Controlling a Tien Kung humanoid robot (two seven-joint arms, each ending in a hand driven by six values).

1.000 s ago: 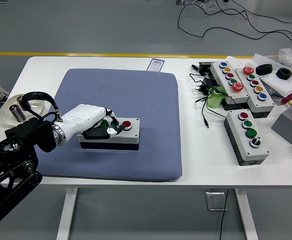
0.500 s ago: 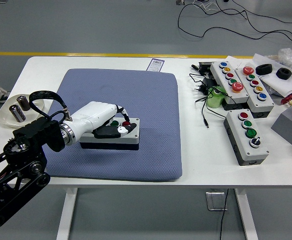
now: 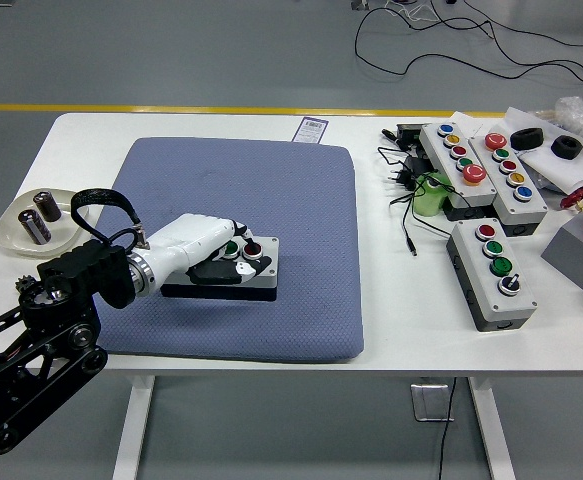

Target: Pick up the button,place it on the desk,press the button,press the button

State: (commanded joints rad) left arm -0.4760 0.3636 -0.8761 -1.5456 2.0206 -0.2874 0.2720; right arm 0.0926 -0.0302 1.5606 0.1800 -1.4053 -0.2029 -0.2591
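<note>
The left hand (image 3: 214,256) lies over the button box (image 3: 233,272) on the blue mat (image 3: 271,200), fingers curled down onto its buttons (gripping nothing). Left of the mat, a white dish (image 3: 11,232) holds two dark cylinders (image 3: 41,215).

Bright, even overhead light, soft shadows, sharp focus, no glare.
</note>
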